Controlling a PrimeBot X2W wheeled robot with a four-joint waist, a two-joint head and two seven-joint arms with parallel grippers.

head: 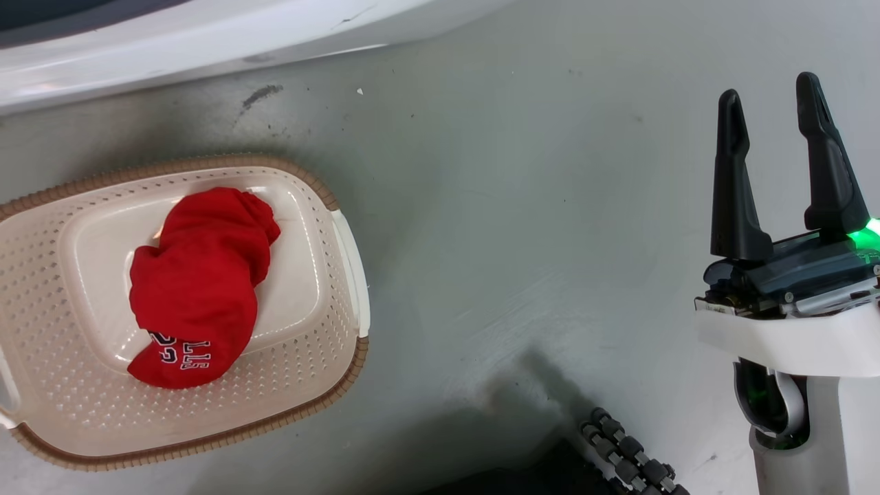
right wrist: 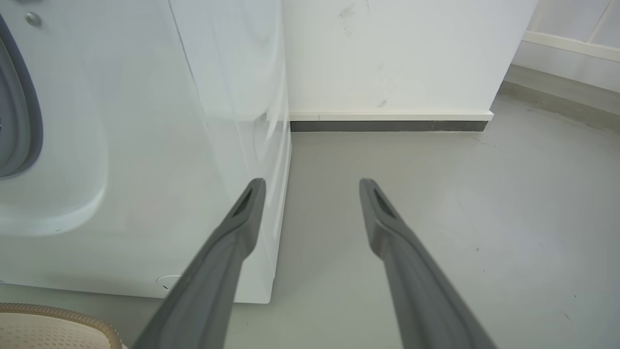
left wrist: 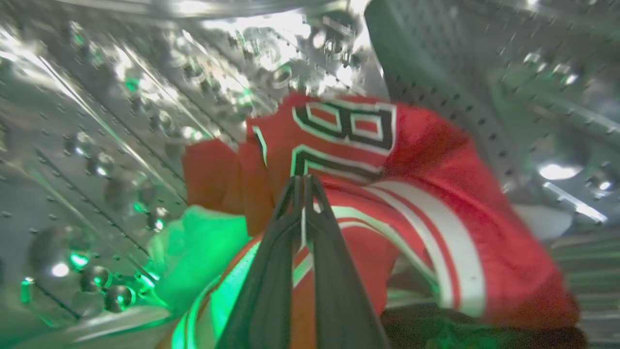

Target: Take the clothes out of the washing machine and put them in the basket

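Jersey [left wrist: 426,194] pinched by left gripper [left wrist: 305,180] in drum [left wrist: 97,121] (right gripper [head: 768,88] spread wide).

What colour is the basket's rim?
Brown woven-look rim on the cream perforated basket, best in head view.

Grey floor [head: 515,206] under basket [head: 302,364] and washing machine [right wrist: 145,145]

Right gripper [head: 768,86] of two long tapered black fingers, dark block base with green light [head: 867,235], white moulded forearm [head: 818,419], dark cable loop [head: 760,402], left gripper [left wrist: 303,180] slim and dark grey, ribbed black rollers [head: 629,460]
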